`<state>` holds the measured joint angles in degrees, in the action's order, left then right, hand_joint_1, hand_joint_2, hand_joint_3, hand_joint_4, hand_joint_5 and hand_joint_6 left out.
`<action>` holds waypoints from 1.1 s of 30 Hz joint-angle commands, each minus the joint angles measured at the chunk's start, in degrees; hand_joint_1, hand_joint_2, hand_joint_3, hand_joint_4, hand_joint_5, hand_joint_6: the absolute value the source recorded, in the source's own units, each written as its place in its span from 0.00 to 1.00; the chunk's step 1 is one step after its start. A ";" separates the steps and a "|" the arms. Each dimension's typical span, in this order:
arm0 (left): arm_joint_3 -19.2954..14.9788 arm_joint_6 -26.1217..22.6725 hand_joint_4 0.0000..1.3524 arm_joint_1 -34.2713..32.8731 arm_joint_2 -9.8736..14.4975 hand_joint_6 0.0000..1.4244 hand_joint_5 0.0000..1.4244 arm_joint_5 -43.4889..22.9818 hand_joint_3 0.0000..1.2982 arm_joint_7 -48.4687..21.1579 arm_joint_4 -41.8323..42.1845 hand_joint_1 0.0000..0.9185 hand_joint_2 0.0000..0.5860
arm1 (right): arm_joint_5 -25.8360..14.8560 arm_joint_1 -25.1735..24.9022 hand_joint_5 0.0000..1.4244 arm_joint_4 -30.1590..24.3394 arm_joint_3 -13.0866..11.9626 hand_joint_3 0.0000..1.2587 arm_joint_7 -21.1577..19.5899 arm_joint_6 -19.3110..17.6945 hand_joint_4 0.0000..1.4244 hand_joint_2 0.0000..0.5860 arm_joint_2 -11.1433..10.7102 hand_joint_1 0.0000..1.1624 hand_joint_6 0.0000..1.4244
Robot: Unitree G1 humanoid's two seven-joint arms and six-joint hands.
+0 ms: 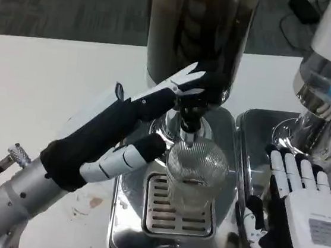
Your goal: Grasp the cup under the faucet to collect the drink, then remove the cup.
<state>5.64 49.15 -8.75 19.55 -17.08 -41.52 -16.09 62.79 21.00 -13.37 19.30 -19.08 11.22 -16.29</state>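
On the white bench (44, 86) the dark dispenser (197, 32) towers over its steel drip tray (134, 240). The ribbed cup (194, 175) stands under the faucet (188, 123), with my left hand's upper fingers at the tap. My right hand (300, 199) waits, spread wide and empty. Little drink shows, so I judge that filling and removal remain.

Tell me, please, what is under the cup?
Under the ribbed clear cup lies the slotted grille of the steel drip tray. The cup's base covers part of the grille and rests on it.
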 commanded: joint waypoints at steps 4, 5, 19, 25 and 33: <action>0.26 -1.71 0.00 1.00 2.65 0.14 0.19 1.10 0.16 -2.26 2.82 0.00 0.35 | -1.02 -1.55 0.00 1.58 0.20 0.00 0.17 -0.78 0.00 0.91 -0.12 0.25 0.00; 0.20 -1.69 0.00 1.05 2.89 0.14 0.19 1.22 0.16 -2.27 3.03 0.00 0.35 | -0.97 -1.66 0.00 1.62 0.24 0.00 0.18 -0.87 0.00 0.91 -0.22 0.25 0.00; 1.03 1.09 0.00 0.90 7.02 0.15 0.20 2.93 0.17 -3.90 3.57 0.00 0.44 | -2.66 -3.19 0.00 2.91 -0.32 0.00 0.48 -1.44 0.00 0.91 -0.37 0.25 0.00; 1.44 1.45 0.00 1.05 7.50 0.15 0.20 3.04 0.18 -3.77 4.08 0.00 0.44 | -5.67 -2.33 0.00 1.62 -1.23 0.00 0.07 -2.72 0.00 0.91 -0.34 0.25 0.00; 1.34 1.17 0.00 1.52 7.49 0.15 0.20 3.04 0.18 -3.29 4.55 0.00 0.45 | -16.31 -0.22 0.00 -0.87 -4.46 0.00 1.07 -8.63 0.00 0.85 -0.12 0.26 0.00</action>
<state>5.88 49.96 -8.64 26.16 -15.32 -43.12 -12.07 51.57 19.73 -12.38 16.64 -18.84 5.86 -16.34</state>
